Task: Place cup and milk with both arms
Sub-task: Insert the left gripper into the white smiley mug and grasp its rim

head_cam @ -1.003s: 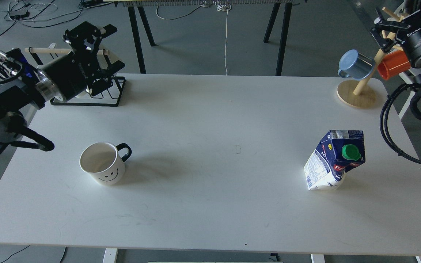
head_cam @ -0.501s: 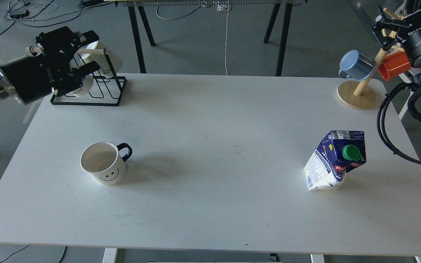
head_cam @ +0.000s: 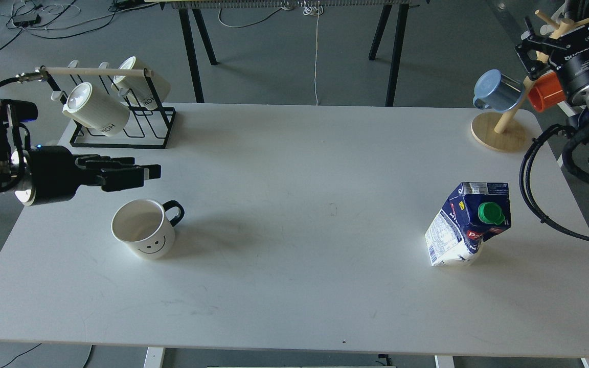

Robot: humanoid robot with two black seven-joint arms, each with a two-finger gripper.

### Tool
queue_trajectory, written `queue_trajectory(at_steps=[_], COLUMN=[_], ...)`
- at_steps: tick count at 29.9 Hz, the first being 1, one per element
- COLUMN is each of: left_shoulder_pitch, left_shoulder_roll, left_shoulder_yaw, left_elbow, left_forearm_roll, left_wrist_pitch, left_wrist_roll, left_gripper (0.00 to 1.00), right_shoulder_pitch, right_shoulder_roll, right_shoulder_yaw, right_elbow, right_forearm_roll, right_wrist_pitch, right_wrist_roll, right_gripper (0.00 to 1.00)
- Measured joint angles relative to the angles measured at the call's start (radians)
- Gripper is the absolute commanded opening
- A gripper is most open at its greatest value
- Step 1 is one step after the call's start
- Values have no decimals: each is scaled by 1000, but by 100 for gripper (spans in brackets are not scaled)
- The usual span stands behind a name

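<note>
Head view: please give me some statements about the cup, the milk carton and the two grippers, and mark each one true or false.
1. The white cup stands upright on the table. True.
2. The left gripper holds the cup by its handle. False: it hangs above and behind the cup and touches nothing.
3. The milk carton has a green cap. True.
4. The milk carton lies flat on its side. False: it stands, dented and leaning.
5. The right gripper is closed on the milk carton. False: it is far from the carton, near the wooden cup stand; it is open.
</note>
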Motion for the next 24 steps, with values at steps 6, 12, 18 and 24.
queue_trajectory(at_steps=[6,12,18,24], left_shoulder_pitch=[1,26,34,39], left_shoulder_roll=[16,-1,-25,-47], left_shoulder_yaw=[19,58,118,126], left_elbow=[36,40,40,66], left_forearm_roll=[48,50,58,83], left_wrist_pitch=[0,23,71,73], left_wrist_roll=[21,48,49,55], left_gripper=[82,81,78,69], right_shoulder_pitch=[-2,-2,-3,-3], right_shoulder_roll=[-1,-5,-13,-16], right_shoulder_yaw=[23,36,42,43], right_elbow=[3,4,4,4], right_forearm_roll=[0,0,0,0], right_wrist_pitch=[0,0,0,0], right_wrist_roll=[0,0,0,0], right_gripper=[99,99,99,99])
